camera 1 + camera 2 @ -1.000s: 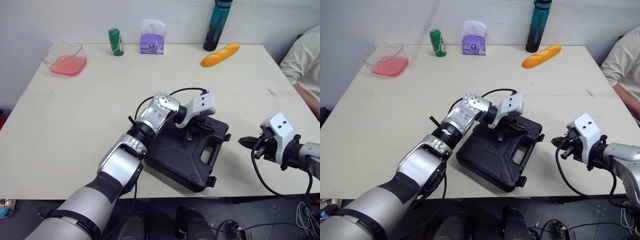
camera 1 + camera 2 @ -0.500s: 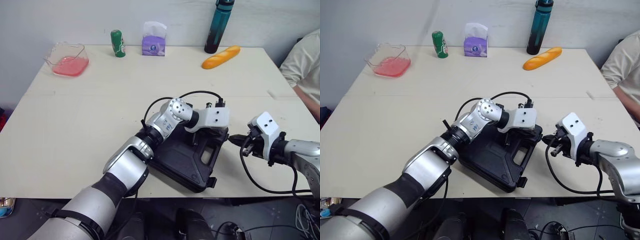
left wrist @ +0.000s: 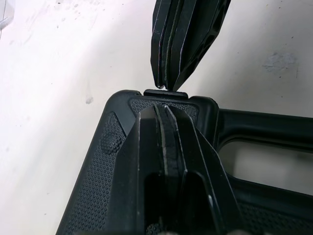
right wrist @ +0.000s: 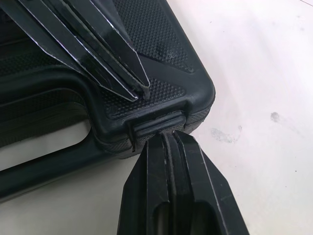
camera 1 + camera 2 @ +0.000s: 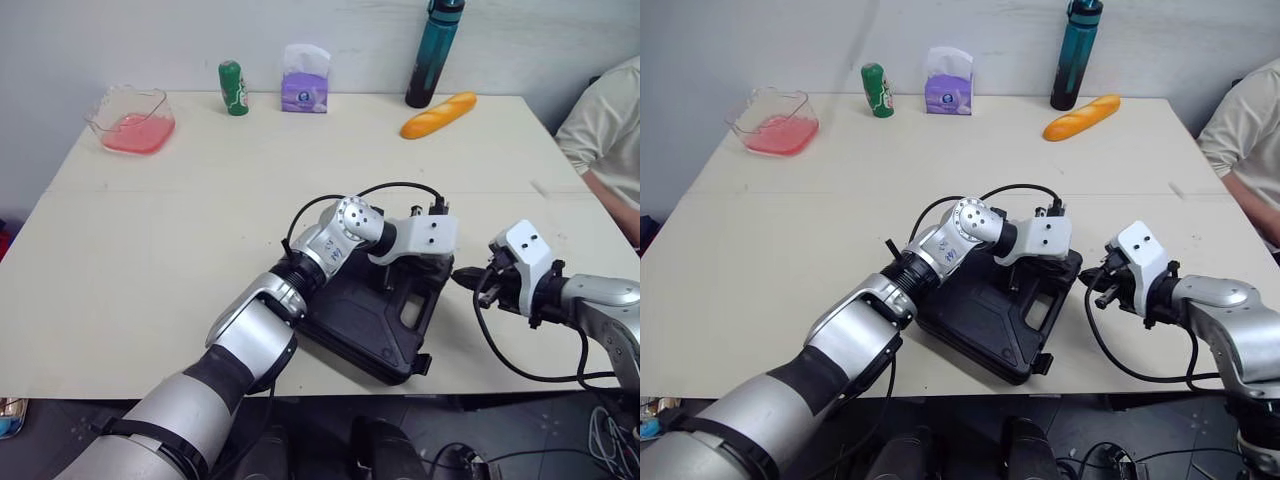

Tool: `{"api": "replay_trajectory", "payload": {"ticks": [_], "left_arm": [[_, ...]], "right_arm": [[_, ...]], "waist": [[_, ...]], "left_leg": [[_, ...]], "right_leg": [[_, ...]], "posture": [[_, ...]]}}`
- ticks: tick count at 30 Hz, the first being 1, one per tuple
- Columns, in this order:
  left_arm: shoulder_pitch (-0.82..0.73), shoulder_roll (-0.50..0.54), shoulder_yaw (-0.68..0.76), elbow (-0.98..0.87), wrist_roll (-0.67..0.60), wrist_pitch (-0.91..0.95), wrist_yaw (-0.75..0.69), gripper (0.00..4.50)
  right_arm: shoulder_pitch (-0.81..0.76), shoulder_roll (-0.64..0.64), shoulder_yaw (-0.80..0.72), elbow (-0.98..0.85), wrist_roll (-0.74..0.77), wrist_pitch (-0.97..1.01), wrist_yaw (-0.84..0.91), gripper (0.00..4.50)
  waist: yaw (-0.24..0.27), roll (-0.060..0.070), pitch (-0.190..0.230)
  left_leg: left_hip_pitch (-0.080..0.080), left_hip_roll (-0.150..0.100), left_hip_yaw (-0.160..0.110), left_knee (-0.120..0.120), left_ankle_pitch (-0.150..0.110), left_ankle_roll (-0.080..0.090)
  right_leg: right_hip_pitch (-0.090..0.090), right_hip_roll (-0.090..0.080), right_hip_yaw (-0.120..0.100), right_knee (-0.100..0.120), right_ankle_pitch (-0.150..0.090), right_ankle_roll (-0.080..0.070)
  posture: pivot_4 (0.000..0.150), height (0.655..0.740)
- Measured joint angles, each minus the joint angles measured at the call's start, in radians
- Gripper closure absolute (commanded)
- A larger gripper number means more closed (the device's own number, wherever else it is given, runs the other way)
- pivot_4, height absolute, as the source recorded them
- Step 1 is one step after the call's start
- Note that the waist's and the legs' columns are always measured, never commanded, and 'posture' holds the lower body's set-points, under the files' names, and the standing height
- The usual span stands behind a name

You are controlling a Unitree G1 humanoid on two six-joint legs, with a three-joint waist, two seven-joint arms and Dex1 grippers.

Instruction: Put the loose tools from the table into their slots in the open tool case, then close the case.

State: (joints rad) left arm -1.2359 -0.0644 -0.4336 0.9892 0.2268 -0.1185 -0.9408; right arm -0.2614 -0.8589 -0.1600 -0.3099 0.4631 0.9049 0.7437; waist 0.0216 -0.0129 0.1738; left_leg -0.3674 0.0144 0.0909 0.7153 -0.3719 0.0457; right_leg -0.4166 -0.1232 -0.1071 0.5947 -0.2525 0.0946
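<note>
Left claw (image 3: 165, 110) of mine, pressed together on nothing, rests its tip on a corner of the closed black tool case (image 5: 365, 320) by its handle (image 3: 264, 126), my right claw (image 4: 166, 139), equally pressed together, meets that corner's latch (image 4: 157, 122) from outside, and the lid (image 4: 146, 29) hides whatever is inside.

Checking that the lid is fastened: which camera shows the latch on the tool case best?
The right wrist view. There the latch shows whole on the corner edge of the tool case, with the right gripper tip at it. In the left wrist view the latch is a thin strip, and in the eye views it is too small to make out.
</note>
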Motion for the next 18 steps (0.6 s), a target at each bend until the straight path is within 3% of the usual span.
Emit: {"api": "replay_trajectory", "payload": {"ticks": [10,14,18], "left_arm": [[-0.004,-0.001,0.030,0.001,-0.020,0.018,-0.013,4.46],[0.007,0.043,0.098,-0.044,-0.108,0.124,-0.143,4.46],[0.056,0.127,0.145,-0.222,-0.214,0.259,-0.313,4.46]], "right_arm": [[0.013,-0.028,-0.009,-0.051,0.001,0.027,0.010,4.50],[0.093,-0.082,-0.106,-0.099,0.025,0.021,0.048,4.50],[0.185,-0.112,-0.222,-0.144,0.060,0.038,0.080,4.50]], "waist": [[-0.004,0.002,0.000],[0.002,0.004,0.002],[0.003,0.009,0.005]], "left_leg": [[-0.001,0.000,-0.001,-0.001,0.000,-0.002],[-0.004,0.000,0.001,0.000,0.000,-0.002],[-0.009,0.000,0.003,0.000,0.001,-0.003]], "right_leg": [[-0.001,0.000,0.000,-0.001,0.000,0.000],[-0.003,0.001,-0.003,-0.001,0.000,0.000],[-0.009,0.004,-0.004,0.005,0.000,0.001]], "posture": [[0.150,0.7314],[0.150,0.7314],[0.150,0.7314]]}}
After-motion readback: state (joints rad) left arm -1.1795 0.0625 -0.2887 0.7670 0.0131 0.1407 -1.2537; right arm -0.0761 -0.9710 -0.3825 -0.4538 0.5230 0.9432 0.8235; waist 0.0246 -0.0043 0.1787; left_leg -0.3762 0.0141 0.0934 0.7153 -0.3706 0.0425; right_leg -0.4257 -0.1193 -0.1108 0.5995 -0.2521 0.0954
